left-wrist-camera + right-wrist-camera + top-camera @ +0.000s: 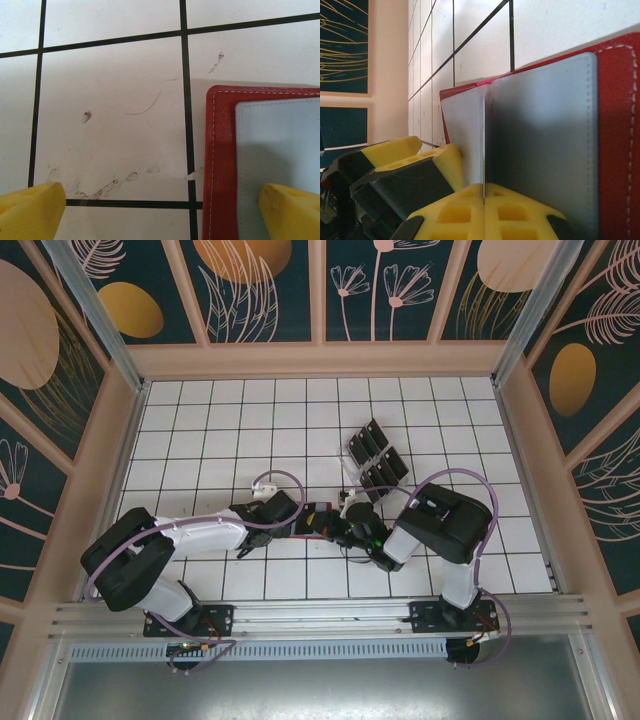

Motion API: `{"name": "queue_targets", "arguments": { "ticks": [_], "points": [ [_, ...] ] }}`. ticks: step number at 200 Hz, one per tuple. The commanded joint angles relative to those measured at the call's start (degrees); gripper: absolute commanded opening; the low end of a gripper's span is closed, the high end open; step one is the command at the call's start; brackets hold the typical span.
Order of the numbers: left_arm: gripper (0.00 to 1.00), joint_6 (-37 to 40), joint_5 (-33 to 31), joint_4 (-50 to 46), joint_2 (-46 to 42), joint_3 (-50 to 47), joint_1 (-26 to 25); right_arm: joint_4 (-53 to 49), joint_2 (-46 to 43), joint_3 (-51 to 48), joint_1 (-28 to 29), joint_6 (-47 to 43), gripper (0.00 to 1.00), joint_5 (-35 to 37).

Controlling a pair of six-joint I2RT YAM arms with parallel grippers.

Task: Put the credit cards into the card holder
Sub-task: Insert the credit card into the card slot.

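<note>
Right gripper (484,200) pinches card holder (615,125) lining, left gripper (160,212) spread just beside.

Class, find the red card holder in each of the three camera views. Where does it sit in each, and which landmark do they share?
Top external: card holder, near picture centre, mostly hidden.
Left wrist: lower right corner, red border around grey lining.
Right wrist: centre to right edge, its grey lining pinched by the right gripper.
Shared landmark: the table's black grid lines.
</note>
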Motion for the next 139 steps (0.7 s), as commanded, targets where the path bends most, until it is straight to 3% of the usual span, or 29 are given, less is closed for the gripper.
{"name": "queue_targets", "arguments": {
  "ticks": [1,139],
  "points": [
    [0.99,0.3,0.6,-2.6,1.7,-1.2,0.0,-0.2,0.8,-0.1,0.5,0.8,0.00,-0.4],
    [0.99,0.5,1.1,-1.9,1.7,-1.0,0.0,0.6,5.5,4.1,-0.2,1.5,0.00,-4.1]
  ]
}}
